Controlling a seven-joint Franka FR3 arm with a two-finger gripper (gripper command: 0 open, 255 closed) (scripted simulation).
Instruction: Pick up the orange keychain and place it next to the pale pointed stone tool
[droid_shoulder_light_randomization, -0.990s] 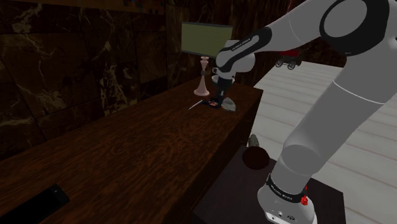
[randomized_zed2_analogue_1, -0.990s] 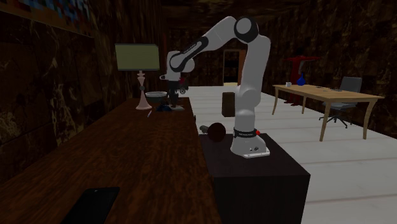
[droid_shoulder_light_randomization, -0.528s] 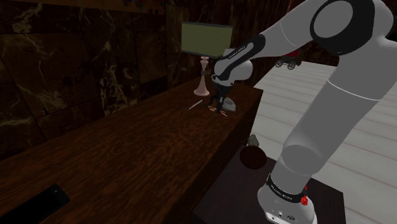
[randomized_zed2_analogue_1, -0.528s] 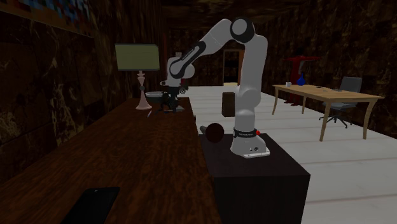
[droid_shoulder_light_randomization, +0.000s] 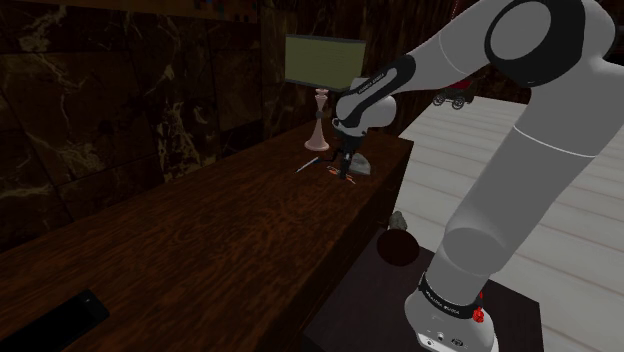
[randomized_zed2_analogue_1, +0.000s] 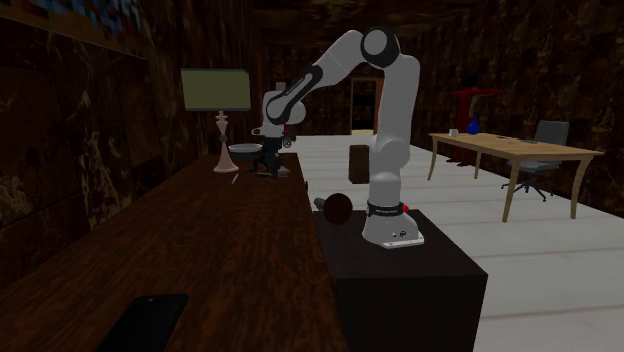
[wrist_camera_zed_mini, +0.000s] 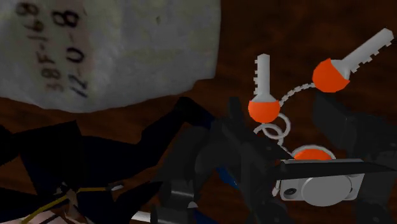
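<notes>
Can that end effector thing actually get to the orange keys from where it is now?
Probably yes. The end effector hangs right over the orange keychain on the wooden table, with nothing lying on top of it; the pale stone tool sits beside it, apart.

Table (droid_shoulder_light_randomization: 200, 250) runs along the wall (droid_shoulder_light_randomization: 100, 100). The stand (randomized_zed2_analogue_1: 440, 290) sits against its open side, arm (randomized_zed2_analogue_1: 385, 100) mounted on top. Far end of table: lamp (droid_shoulder_light_randomization: 322, 85) at the back. Just before it, stone tool (wrist_camera_zed_mini: 108, 51) and keychain (wrist_camera_zed_mini: 263, 109) lie side by side with a narrow gap, keychain on the shoulder view's left. Gripper (droid_shoulder_light_randomization: 345, 174) sits right at the keychain. Thin stick (droid_shoulder_light_randomization: 308, 163) lies near, further left. Near end: flat slab (randomized_zed2_analogue_1: 145, 318), well apart. Round lump (randomized_zed2_analogue_1: 337, 207) on the stand's table-side corner. Desk (randomized_zed2_analogue_1: 510, 150) and chair (randomized_zed2_analogue_1: 545, 140) stand across the floor (randomized_zed2_analogue_1: 560, 260), at the second exterior view's right.
</notes>
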